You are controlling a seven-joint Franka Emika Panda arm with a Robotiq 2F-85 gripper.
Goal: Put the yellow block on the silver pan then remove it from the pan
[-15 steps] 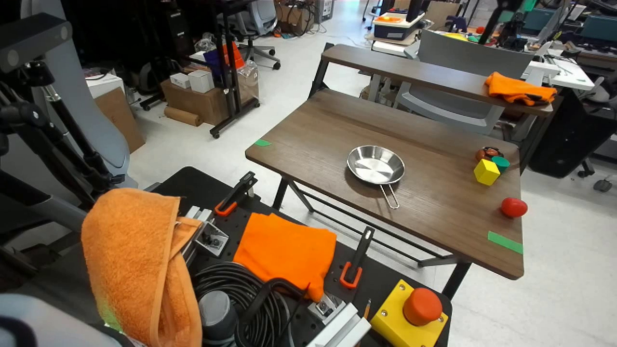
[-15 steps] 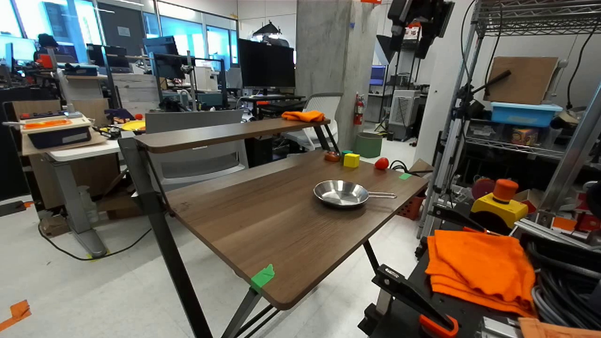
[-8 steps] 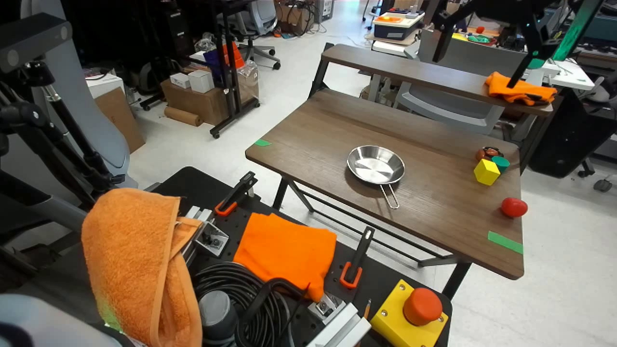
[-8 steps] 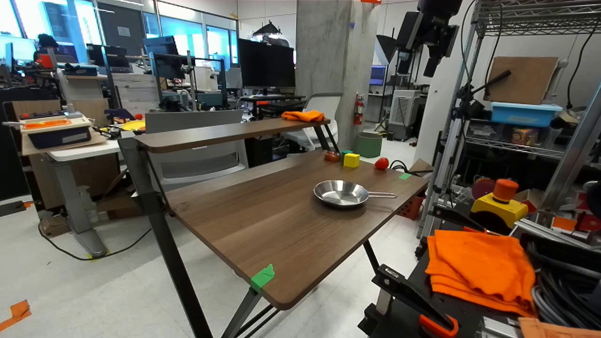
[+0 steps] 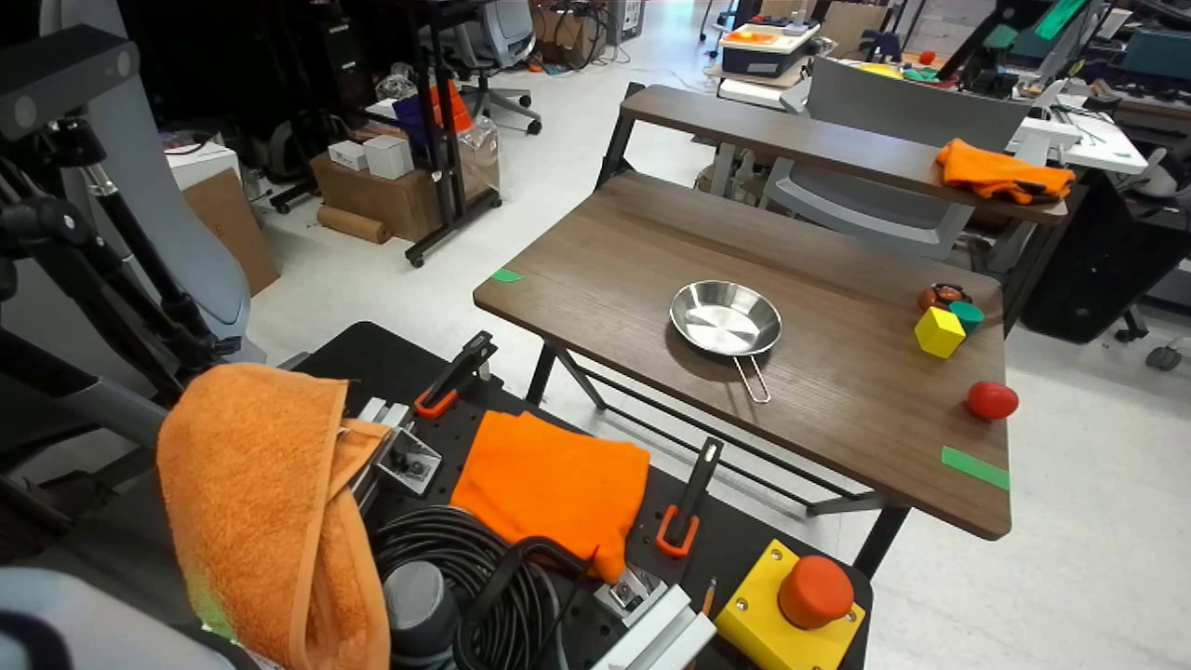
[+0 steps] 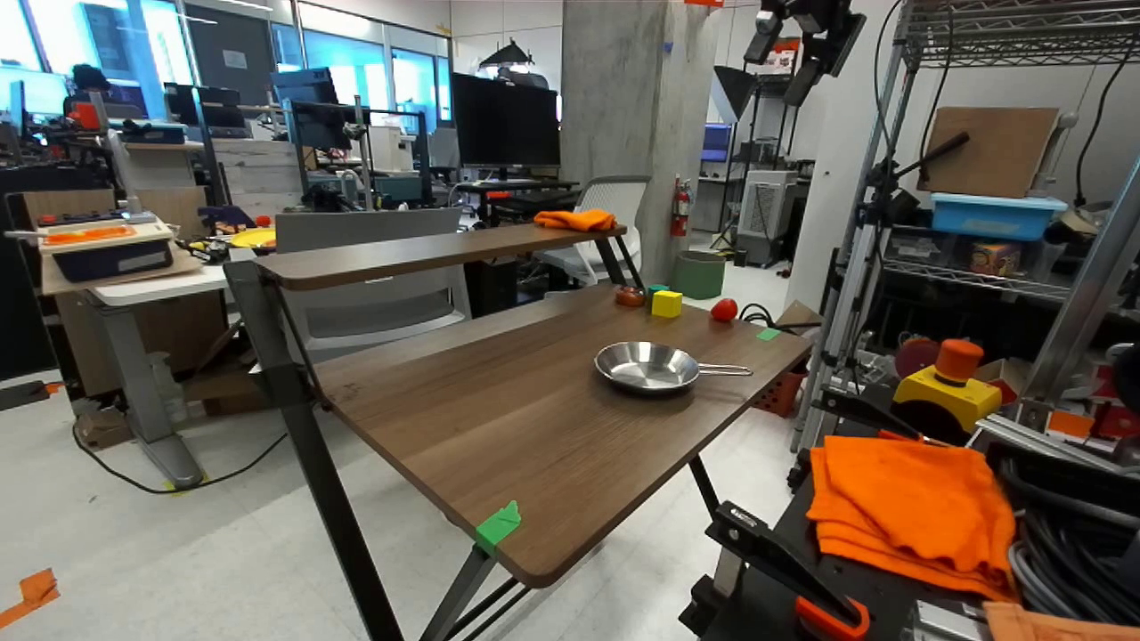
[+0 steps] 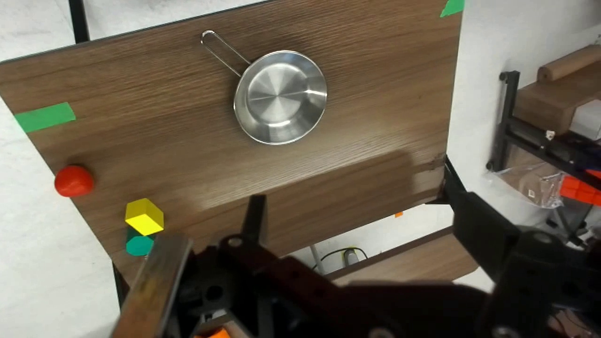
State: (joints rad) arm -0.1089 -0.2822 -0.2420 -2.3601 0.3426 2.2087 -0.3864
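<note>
In an exterior view the gripper [image 6: 777, 78] hangs high at the top edge, its jaws spread apart with nothing between them. The yellow block [image 6: 666, 304] rests on the table [image 6: 499, 418], well below it and off to the left as seen from here. The pan [image 6: 648, 366] is below it too, nearer the camera than the block and well apart from it.

In an exterior view the gripper cannot be made out for certain. The green cylinder [image 5: 967, 317] stands just beside the block; whether they touch, I cannot tell.

In the wrist view the jaws reach in from the bottom, parted. The block lies beyond them and off to the left as pictured, outside the gap; the pan is farther out, ahead of them. The red ball [image 7: 74, 181] is past the block on that same side. The coming move likely turns on this sideways offset: a shift toward the block, then a long drop. The block looks about as long as wide, so no long axis settles the grip; keeping a jaw clear of the cylinder probably matters more.
</note>
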